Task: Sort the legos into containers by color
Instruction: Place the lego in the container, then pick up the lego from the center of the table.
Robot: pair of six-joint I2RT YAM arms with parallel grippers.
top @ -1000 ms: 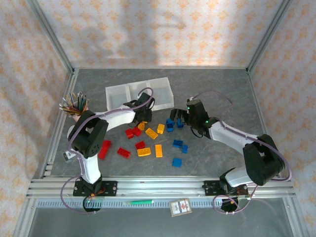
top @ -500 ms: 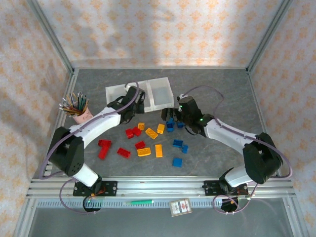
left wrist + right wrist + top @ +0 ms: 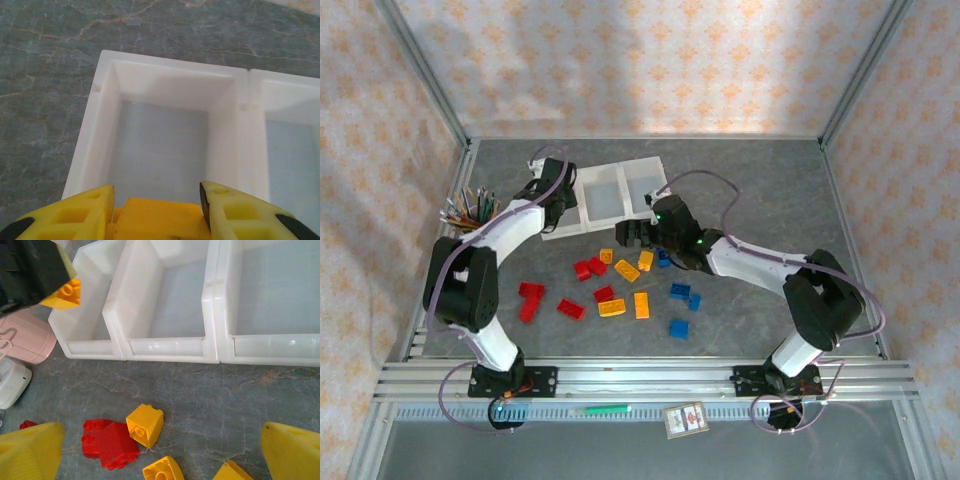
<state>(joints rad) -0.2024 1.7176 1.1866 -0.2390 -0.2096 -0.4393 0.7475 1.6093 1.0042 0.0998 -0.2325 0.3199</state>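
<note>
A yellow-orange studded plastic brick (image 3: pixel 160 220) is pinched by the left gripper (image 3: pixel 157 200) over the left end of the white translucent plastic bin row (image 3: pixel 92 120), with the right gripper (image 3: pixel 161 447) spread wide just before it.

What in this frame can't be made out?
- Left wrist: the brick in the left end effector is cut off by the bottom edge.
- Top: the left bin floor is hidden by the left arm.
- Right wrist: the cup is cut by the left edge.

Robot test cell, lab setting: aluminium-profile frame (image 3: pixel 640 372) encloses grey marbled surface (image 3: pixel 760 190); patterned backdrop panels (image 3: pixel 640 60) on three sides.
</note>
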